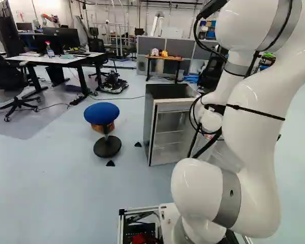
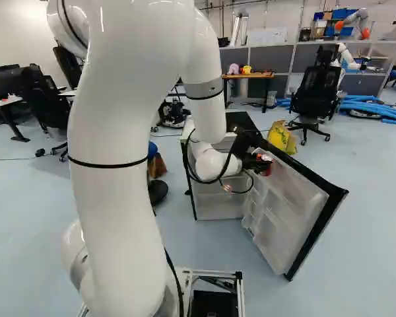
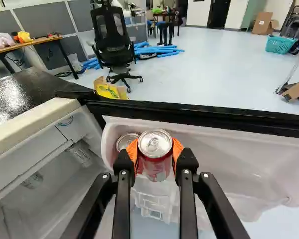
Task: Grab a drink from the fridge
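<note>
You have the fridge (image 1: 148,122) ahead, its door (image 2: 303,191) swung out right, a can (image 3: 123,141) in the door bin (image 3: 229,149), a stool (image 1: 101,113) left, a table (image 1: 165,58) behind

Behind the arm (image 1: 256,122), both base views face the fridge (image 1: 170,122); wrist view looks closer.

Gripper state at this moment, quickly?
Gripper: closed on a red and silver can, one orange-padded finger on each side, over the door shelf of the open fridge.
</note>
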### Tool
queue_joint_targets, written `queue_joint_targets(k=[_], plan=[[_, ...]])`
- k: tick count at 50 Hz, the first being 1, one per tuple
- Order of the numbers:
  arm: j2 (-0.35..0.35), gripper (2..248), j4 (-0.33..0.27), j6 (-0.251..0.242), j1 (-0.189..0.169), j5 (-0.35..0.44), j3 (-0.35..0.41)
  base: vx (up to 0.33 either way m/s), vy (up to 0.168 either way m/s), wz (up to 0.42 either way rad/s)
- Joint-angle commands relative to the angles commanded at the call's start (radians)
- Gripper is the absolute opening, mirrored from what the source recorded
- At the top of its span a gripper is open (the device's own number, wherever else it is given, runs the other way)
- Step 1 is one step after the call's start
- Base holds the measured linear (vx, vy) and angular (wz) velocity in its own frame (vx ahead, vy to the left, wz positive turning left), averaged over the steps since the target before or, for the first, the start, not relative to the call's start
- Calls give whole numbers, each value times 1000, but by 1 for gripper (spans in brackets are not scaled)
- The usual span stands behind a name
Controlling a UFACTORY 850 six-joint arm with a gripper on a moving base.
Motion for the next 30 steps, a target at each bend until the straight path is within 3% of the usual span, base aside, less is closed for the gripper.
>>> queue_joint_targets(k=[13,30], plan=[[27,92,0,0,11,50,34,0,0,0],[78,92,0,0,42,52,99,0,0,0]])
